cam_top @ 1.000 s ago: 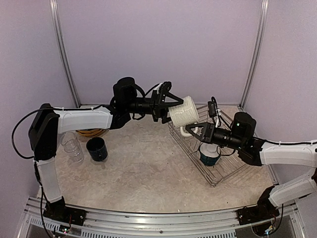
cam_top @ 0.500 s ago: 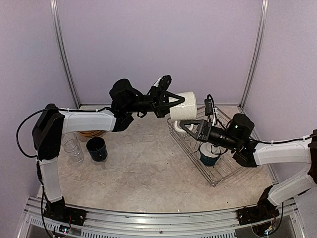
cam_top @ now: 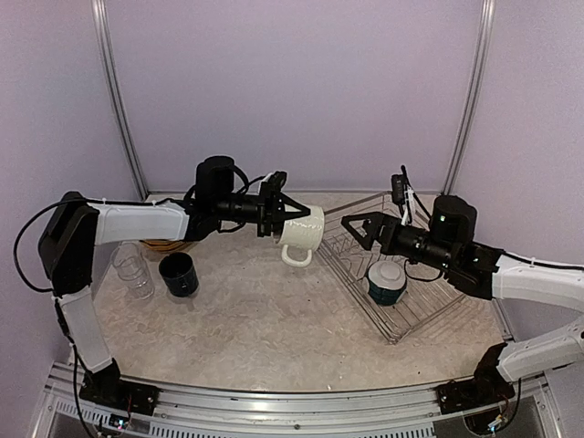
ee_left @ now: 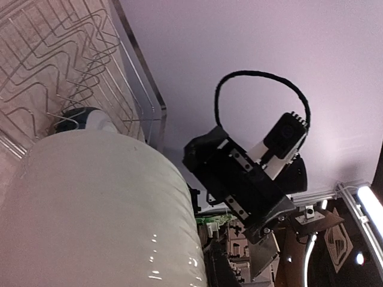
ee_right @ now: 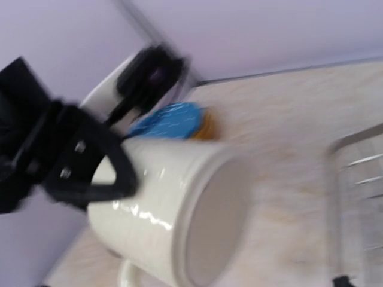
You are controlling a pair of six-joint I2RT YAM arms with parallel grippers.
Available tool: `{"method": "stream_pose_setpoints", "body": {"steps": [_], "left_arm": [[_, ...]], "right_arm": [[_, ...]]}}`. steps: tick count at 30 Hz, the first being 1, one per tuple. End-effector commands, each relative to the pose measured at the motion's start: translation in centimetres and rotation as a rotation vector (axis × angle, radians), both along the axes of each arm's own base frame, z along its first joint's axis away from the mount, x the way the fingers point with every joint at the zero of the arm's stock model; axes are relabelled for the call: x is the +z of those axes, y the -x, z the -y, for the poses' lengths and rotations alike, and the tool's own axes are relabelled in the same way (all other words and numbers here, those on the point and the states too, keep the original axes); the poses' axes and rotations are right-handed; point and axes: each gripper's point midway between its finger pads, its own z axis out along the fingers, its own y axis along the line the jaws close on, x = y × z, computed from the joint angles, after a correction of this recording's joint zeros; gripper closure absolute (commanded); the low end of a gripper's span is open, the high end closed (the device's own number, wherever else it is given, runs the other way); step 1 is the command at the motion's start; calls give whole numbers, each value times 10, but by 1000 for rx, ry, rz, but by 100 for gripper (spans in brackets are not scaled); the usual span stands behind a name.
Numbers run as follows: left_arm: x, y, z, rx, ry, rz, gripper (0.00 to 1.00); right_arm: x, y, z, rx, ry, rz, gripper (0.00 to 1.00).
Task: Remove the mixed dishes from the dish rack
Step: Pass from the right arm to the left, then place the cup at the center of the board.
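From above, the left pincer (cam_top: pixel 285 221) is clamped on the cream mug (cam_top: pixel 301 234). It holds the mug in the air over the middle of the table, lying sideways with its base toward the rack (cam_top: pixel 401 306) on the right side. The right pincer (cam_top: pixel 354 230) is just beside it, fingers apart and holding nothing. The left wrist view shows the cream mug (ee_left: pixel 102 209) close up, with the rack (ee_left: pixel 60 60) and the bowl (ee_left: pixel 84 118) past it. The blurry right wrist view shows the cream mug (ee_right: pixel 173 209) with its base toward the camera, so I think the left arm, stretched out flat, should set it down by the left edge.
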Motion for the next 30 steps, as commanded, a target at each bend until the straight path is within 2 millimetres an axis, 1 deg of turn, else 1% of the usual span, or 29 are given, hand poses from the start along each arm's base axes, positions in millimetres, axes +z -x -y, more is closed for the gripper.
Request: {"method": "stream_pose_setpoints", "body": {"steps": [1,2,3,4,5,7,8,10,12,14,15,20,25,30], "left_arm": [[-4,3,-23,117,-284,178,100],[-18,1,-30,154,-400,191,100],[-27,-1,-38,182,-505,204,100],[-47,0,-49,191,-638,188,100],[-56,-1,-57,205,-723,192,100],[-73,-5,-70,217,-861,187,100],[-86,-7,-76,220,-924,176,100],[-102,-9,-90,234,-1028,161,100],[-114,-12,-102,255,-1116,150,100],[-124,-16,-113,276,-1192,137,100],[-133,-18,-117,283,-1234,122,100],[-157,-30,-133,296,-1381,110,99],[-178,-32,-133,273,-1411,75,99],[-193,-31,-139,265,-1436,50,99]], "right_arm": [[-19,-13,47,-210,268,0,0],[-19,-13,55,-239,301,4,0],[-18,-13,64,-269,330,6,0],[-16,-13,72,-297,349,14,0],[-15,-13,80,-326,371,21,0],[-13,-15,94,-383,409,27,0],[-12,-16,100,-404,420,29,0],[-11,-17,107,-427,438,33,0],[-8,-18,110,-435,453,37,0],[-8,-20,111,-439,469,36,0],[-9,-20,111,-440,473,34,0],[-15,-21,107,-420,471,15,0],[-19,-19,107,-415,467,-8,0],[-20,-18,114,-445,472,-25,0]]}}
